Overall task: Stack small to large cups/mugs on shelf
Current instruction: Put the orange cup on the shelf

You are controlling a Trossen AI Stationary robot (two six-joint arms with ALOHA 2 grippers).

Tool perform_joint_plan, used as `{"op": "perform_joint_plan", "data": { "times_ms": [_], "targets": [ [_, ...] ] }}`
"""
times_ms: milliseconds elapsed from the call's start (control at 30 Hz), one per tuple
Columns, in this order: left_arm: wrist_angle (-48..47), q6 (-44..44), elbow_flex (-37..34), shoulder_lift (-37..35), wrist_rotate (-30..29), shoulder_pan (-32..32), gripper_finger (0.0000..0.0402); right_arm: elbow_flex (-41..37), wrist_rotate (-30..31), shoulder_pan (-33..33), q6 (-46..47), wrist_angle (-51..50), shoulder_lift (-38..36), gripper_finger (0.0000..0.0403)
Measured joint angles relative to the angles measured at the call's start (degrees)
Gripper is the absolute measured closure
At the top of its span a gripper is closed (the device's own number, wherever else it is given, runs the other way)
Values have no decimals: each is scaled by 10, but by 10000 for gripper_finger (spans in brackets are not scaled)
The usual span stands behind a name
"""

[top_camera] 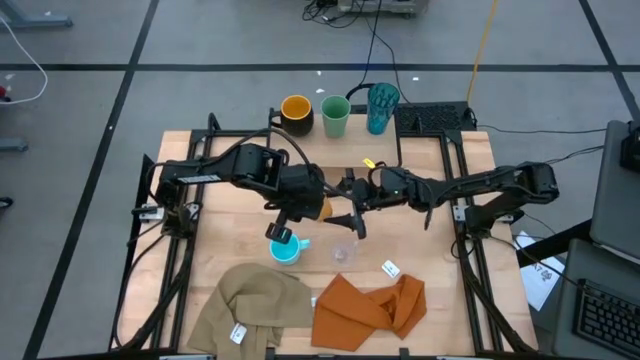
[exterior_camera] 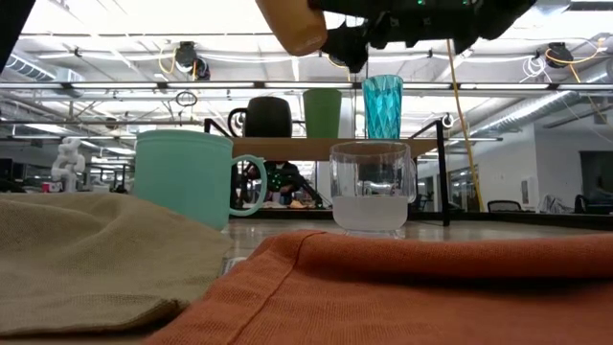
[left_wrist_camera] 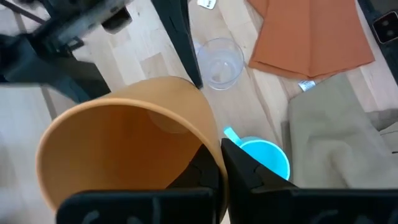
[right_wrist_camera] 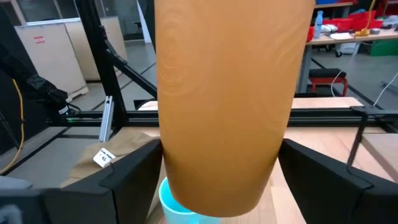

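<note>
My left gripper [top_camera: 305, 205] is shut on the small orange cup [top_camera: 321, 208], high over the table's middle; the cup also shows at the top of the low view [exterior_camera: 292, 24]. My right gripper [top_camera: 350, 210] is open. Its fingers stand on either side of the orange cup [right_wrist_camera: 230, 106]; I cannot tell whether they touch it. The light blue mug [top_camera: 285, 248] and the small clear cup [top_camera: 343, 252] stand on their bases on the table. On the shelf [top_camera: 352, 138] at the far edge stand the black mug [top_camera: 296, 113], the green cup [top_camera: 335, 117] and the teal tumbler [top_camera: 381, 108]. My left gripper holds the orange cup by its rim [left_wrist_camera: 214, 140], one finger [left_wrist_camera: 199, 174] inside and one finger [left_wrist_camera: 252, 177] outside. It comes from the table's left. The cup is lifted clear of the table, above the light blue mug [left_wrist_camera: 267, 158].
A tan cloth [top_camera: 255, 305] and an orange cloth [top_camera: 370, 305] lie along the near edge, with small white tags [top_camera: 390, 268] beside them. Black frame rails run along both table sides. Bare wood shows between the shelf and the arms.
</note>
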Motion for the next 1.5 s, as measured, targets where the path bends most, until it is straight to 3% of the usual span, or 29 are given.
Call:
{"op": "perform_joint_plan", "data": {
  "times_ms": [333,1500],
  "targets": [
    [-21,-12,0,0,3,-1,400,56,-38,0,-5,-28,48,94],
    [-18,0,0,0,-10,1,399,58,-46,1,-9,-31,47,129]
  ]
}}
